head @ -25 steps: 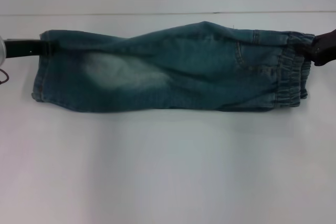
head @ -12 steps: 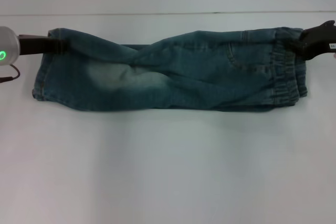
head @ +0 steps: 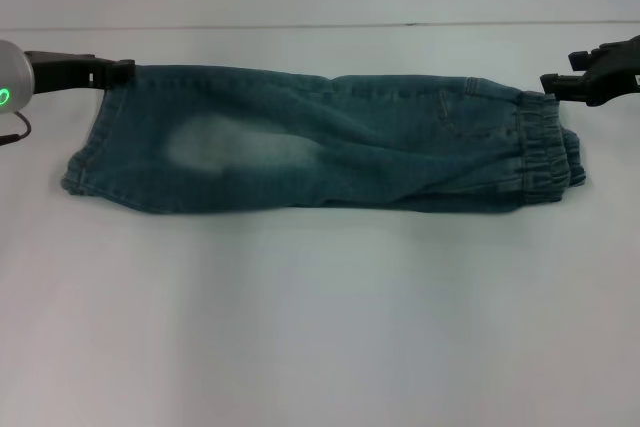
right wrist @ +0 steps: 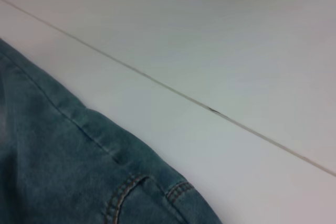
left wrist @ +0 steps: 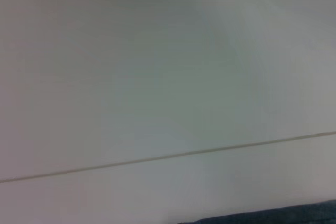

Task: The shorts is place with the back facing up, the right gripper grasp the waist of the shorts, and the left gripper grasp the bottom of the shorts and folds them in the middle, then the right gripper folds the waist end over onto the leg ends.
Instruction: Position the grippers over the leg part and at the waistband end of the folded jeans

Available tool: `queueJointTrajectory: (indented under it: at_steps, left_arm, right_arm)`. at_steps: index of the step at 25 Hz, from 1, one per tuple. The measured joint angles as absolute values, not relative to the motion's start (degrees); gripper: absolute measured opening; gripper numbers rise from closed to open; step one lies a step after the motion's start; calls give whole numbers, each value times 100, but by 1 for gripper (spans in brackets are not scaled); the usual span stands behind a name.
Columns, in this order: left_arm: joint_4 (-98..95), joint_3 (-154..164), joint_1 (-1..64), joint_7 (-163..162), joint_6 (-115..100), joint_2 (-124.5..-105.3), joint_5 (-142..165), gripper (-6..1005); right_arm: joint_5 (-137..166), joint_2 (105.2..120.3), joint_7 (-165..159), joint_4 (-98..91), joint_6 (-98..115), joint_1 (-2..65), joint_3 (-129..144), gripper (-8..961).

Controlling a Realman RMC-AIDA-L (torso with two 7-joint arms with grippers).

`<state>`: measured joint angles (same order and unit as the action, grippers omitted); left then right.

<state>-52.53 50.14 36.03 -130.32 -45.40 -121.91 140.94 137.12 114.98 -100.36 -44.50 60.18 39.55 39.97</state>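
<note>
The blue denim shorts (head: 330, 142) lie flat on the white table, folded lengthwise into a long band. Their elastic waist (head: 545, 152) is at the right and the leg ends (head: 85, 162) at the left. My left gripper (head: 118, 71) sits at the far corner of the leg ends, open and just off the cloth. My right gripper (head: 562, 69) hangs open beside the far corner of the waist, holding nothing. A strip of the denim (left wrist: 273, 217) shows in the left wrist view. The right wrist view shows the denim (right wrist: 63, 171) with pocket stitching.
A thin seam (head: 320, 25) runs across the white table behind the shorts. Bare table (head: 320, 327) stretches in front of them.
Both grippers carried the upper layer back over the lower one and let go of the cloth. The twisted, lifted denim now lies flat.
</note>
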Motion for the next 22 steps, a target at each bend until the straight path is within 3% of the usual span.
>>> queueJointTrajectory:
  at_steps: [9, 12, 16, 22]
  left_arm:
    - [-5775, 4983, 3233, -12386, -5459, -12321, 13200, 760]
    - [-5833, 4958, 2953, -11489, -6237, -12310, 12013, 825]
    - [-5597, 4771, 2790, -10556, -7229, -12282, 10997, 911]
    - [-5207, 4721, 2954, -9977, -8220, -12205, 10951, 934]
  right_arm:
    - [13058, 11550, -9732, -5050, 6773, 3503, 3949, 746]
    - [12505, 11576, -9425, -5194, 7023, 3170, 3940, 846]
    - [11750, 11636, -8861, -5172, 7277, 2708, 3937, 887]
    - [11118, 11933, -7953, -5038, 7359, 2114, 3879, 928]
